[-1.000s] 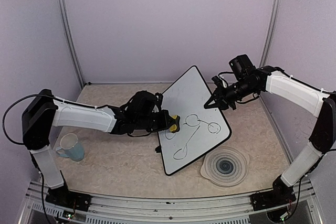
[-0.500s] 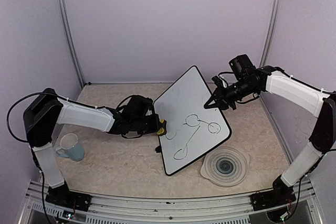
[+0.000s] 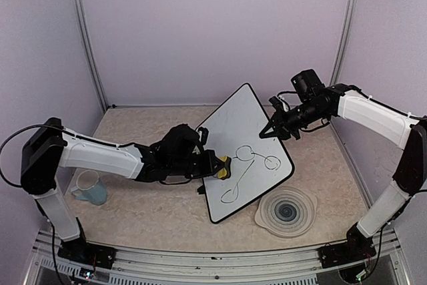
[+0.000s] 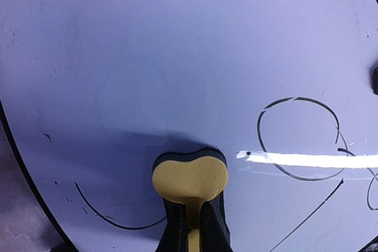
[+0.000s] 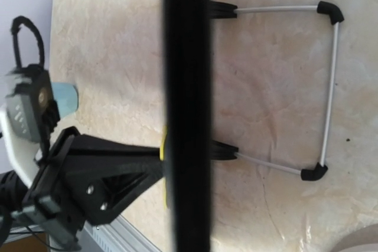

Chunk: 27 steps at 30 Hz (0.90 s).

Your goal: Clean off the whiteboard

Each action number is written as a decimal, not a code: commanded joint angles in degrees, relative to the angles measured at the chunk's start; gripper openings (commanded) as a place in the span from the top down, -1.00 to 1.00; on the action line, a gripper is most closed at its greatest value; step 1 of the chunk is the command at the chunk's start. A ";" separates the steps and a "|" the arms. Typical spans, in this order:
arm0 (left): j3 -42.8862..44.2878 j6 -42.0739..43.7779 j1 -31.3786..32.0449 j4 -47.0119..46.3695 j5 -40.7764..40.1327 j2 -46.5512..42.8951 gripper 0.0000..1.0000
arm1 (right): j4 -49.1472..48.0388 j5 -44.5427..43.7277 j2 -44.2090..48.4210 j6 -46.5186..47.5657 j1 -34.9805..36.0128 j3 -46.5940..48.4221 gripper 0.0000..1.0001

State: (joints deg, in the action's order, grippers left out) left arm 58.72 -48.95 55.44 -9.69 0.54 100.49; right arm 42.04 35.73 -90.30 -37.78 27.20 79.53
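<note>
The whiteboard (image 3: 243,145) leans on its wire stand (image 5: 328,87) in the middle of the surface (image 3: 147,198). Right fingers (image 3: 265,134) are closed on its far right edge, likely to steady it. Left fingers (image 3: 215,167), clamped on a yellow eraser (image 4: 189,179), press this against the board.

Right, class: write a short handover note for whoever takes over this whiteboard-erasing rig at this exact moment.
Left hand: shut on the yellow eraser, which is pressed flat against the whiteboard near its left edge.
Right hand: shut on the whiteboard's right edge, apparently steadying it.
Whiteboard: tilted, propped on its wire stand.
Done: the upper half is blank.
Left: black marker loops and lines across the lower half, plus an arc beside the eraser. Letting go of the eraser is probably the next move.
</note>
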 commanded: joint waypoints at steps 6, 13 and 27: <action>-8.51 -6.49 -2.75 6.78 -5.06 4.65 1.00 | -4.80 1.54 0.00 -1.02 0.22 -0.33 1.00; -7.14 -6.31 -1.90 8.76 -5.91 3.22 1.00 | -4.94 1.55 -0.12 -0.69 0.22 -0.20 1.00; 0.31 1.03 6.18 2.39 -0.22 2.63 1.00 | -4.82 0.93 -0.49 -0.53 0.22 0.08 1.00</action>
State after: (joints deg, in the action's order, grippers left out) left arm 59.09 -48.07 58.72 -3.60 -10.22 101.08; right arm 42.22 35.53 -90.30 -36.95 27.18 79.55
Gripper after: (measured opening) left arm 0.007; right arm 0.042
